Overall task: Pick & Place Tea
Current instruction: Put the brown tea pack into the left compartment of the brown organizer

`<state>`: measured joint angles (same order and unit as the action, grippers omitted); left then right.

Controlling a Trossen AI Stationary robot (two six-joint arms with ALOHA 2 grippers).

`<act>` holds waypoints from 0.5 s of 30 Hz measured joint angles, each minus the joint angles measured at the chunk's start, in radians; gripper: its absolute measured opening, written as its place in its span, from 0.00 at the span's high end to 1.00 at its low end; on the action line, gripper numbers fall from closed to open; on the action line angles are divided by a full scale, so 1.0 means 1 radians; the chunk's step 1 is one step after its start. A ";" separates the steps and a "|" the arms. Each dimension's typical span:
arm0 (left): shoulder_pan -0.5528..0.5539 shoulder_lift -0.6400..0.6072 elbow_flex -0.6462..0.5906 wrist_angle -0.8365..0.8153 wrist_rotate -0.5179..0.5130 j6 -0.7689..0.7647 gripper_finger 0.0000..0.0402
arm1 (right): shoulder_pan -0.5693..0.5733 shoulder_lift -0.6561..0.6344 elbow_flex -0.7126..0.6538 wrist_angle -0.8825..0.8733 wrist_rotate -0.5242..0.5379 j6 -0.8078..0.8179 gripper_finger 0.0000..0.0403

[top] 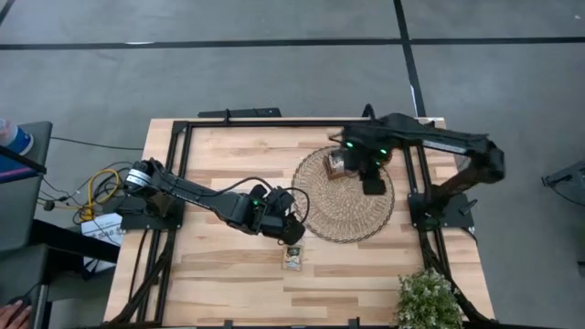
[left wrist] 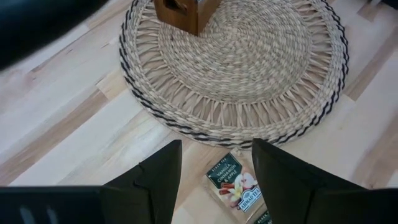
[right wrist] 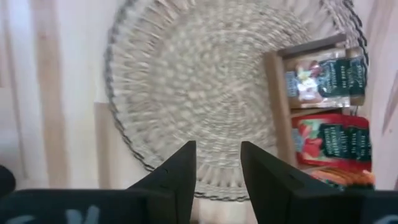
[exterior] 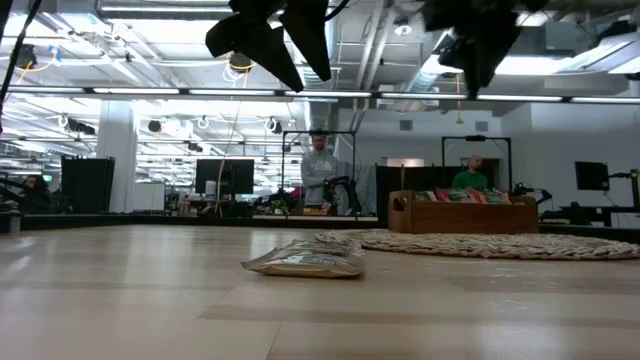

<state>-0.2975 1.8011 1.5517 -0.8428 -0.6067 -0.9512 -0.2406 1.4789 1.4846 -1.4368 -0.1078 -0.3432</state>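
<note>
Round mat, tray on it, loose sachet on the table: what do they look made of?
Round mat: woven wicker or straw, matte, going by the radial braided strands and dark-trimmed edge. Tray: wood, brown and smooth, with visible plank walls and a divider between compartments. Sachet: probably coated paper or foil, slightly glossy and crinkled, with dark green print and a fruit picture. Table: pale wood strips, satin finish.

The table (top: 228,174) is pale butcher-block wood, its strips smooth with a soft satin sheen. On it lies a round mat (top: 345,196) of coarse woven wicker, rough and matt, with a darker braided rim. On the mat stands a brown wooden tray (right wrist: 278,93), smooth and matt, holding glossy foil-like sachets in red (right wrist: 333,138) and dark green. Just beside the mat's rim lies one crinkled, shiny pale sachet (left wrist: 235,182). The left end effector (left wrist: 214,180) has matt black plastic-looking fingers (left wrist: 163,177).
</note>
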 joint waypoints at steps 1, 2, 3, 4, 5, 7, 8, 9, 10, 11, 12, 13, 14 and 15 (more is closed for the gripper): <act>0.000 0.000 0.000 0.000 0.000 -0.001 0.53 | 0.019 -0.033 -0.018 0.008 0.000 0.020 0.71; 0.000 0.000 0.000 0.001 0.001 -0.005 0.53 | 0.037 -0.071 -0.039 0.011 0.000 0.038 0.71; 0.000 0.000 0.000 0.003 0.005 -0.005 0.53 | 0.053 -0.108 -0.061 0.011 -0.001 0.058 0.71; 0.001 0.000 0.000 0.008 0.011 -0.005 0.53 | 0.069 -0.145 -0.082 0.014 -0.001 0.077 0.72; 0.003 0.000 0.000 0.011 0.018 -0.005 0.53 | 0.083 -0.183 -0.105 0.021 -0.002 0.095 0.72; 0.003 0.000 0.000 0.025 0.031 -0.005 0.53 | 0.102 -0.261 -0.156 0.021 -0.002 0.137 0.72; 0.003 0.000 0.000 0.033 0.036 -0.006 0.53 | 0.110 -0.300 -0.180 0.033 -0.002 0.166 0.72; 0.003 0.000 0.000 0.041 0.038 -0.006 0.53 | 0.118 -0.339 -0.207 0.044 -0.002 0.198 0.72; 0.003 0.000 0.000 0.049 0.038 -0.006 0.53 | 0.124 -0.380 -0.236 0.052 -0.002 0.232 0.72; 0.003 0.000 0.000 0.061 0.038 -0.006 0.53 | 0.129 -0.423 -0.264 0.061 -0.003 0.267 0.72; 0.003 0.000 0.000 0.071 0.038 -0.007 0.53 | 0.134 -0.463 -0.292 0.076 -0.004 0.299 0.72; 0.003 0.000 0.000 0.079 0.038 -0.007 0.53 | 0.141 -0.504 -0.321 0.096 -0.008 0.333 0.72; 0.003 0.000 0.000 0.093 0.038 -0.007 0.53 | 0.149 -0.546 -0.353 0.118 -0.011 0.365 0.72; 0.003 0.000 0.000 0.111 0.039 -0.004 0.53 | 0.158 -0.587 -0.386 0.139 -0.014 0.395 0.72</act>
<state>-0.2945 1.8011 1.5520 -0.7317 -0.5682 -0.9555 -0.0828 0.8919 1.0985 -1.2977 -0.1215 0.0520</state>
